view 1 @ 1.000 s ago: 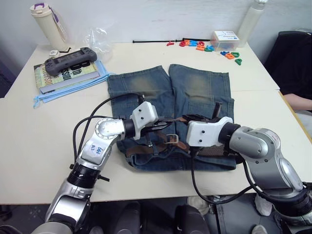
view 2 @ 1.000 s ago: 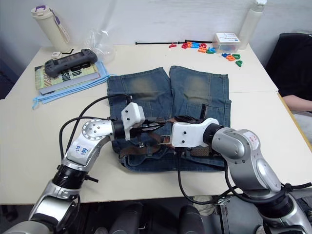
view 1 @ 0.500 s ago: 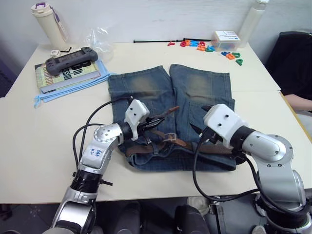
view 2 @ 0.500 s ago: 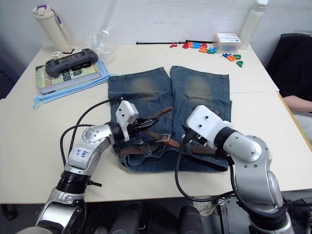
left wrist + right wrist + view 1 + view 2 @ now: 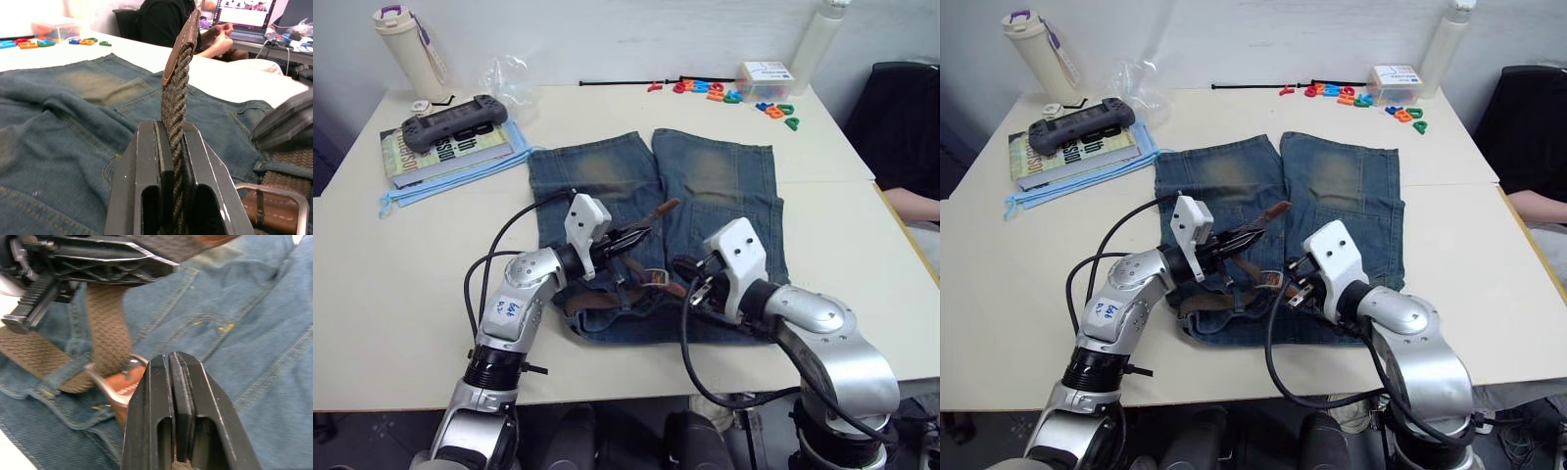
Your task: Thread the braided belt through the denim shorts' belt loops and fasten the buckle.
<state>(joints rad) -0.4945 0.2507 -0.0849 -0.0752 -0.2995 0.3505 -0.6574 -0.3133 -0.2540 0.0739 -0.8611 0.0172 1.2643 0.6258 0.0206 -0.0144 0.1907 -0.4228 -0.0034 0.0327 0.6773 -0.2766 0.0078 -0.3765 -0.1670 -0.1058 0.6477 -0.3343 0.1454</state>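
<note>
The denim shorts [image 5: 705,176] lie flat mid-table, waistband toward me. The braided belt [image 5: 607,299] runs along the waistband under a belt loop [image 5: 54,374]. Its free end rises from the shorts to a tan tip [image 5: 664,209]. My left gripper [image 5: 625,238] is shut on that raised end, with the strap [image 5: 173,98] pinched between its fingers. The silver buckle [image 5: 656,277] rests on the waistband just below. My right gripper [image 5: 683,266] hovers at the buckle [image 5: 115,382], shut with nothing between its fingers.
A book with a game controller [image 5: 450,122] and a bottle [image 5: 406,44] sit at the far left. Coloured letters [image 5: 724,93], a small box [image 5: 764,78] and a white bottle [image 5: 818,44] line the far right. A person's arm [image 5: 911,206] rests off the right edge.
My left gripper has kept the belt's end raised at about the same height. The right gripper left the belt, swung out right, then came back to the buckle.
</note>
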